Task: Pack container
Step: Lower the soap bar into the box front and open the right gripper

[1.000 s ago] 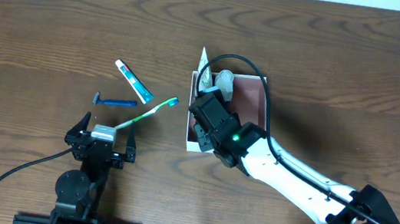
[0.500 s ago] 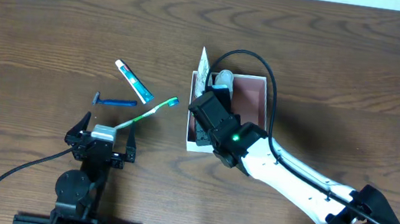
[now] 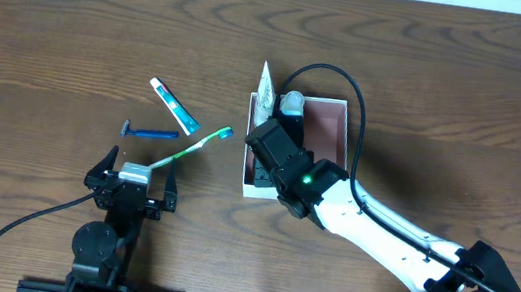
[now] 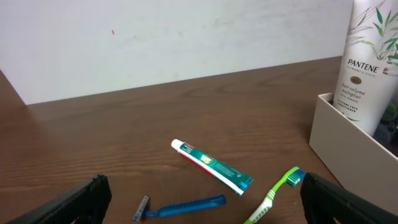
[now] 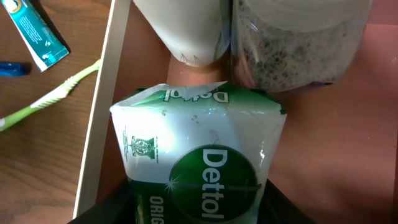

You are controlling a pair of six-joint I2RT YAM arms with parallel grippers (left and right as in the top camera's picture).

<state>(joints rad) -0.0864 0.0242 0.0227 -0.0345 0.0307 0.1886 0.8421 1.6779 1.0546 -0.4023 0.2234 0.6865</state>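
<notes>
The box [image 3: 327,135] sits in the middle of the table [image 3: 452,70]. The right hand [image 5: 196,211], clamped on a soap pack [image 5: 199,143], holds it inside by the left wall, just beside a bottle [image 5: 186,31] and jar [image 5: 298,43]. A shove there could topple the bottle. The left hand [image 3: 135,182] gapes wide.

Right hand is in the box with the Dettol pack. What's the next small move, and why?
Probably open the right hand and release: the Dettol pack it grips already sits inside the container, beside a side wall, close to the white bottle and jar.
</notes>
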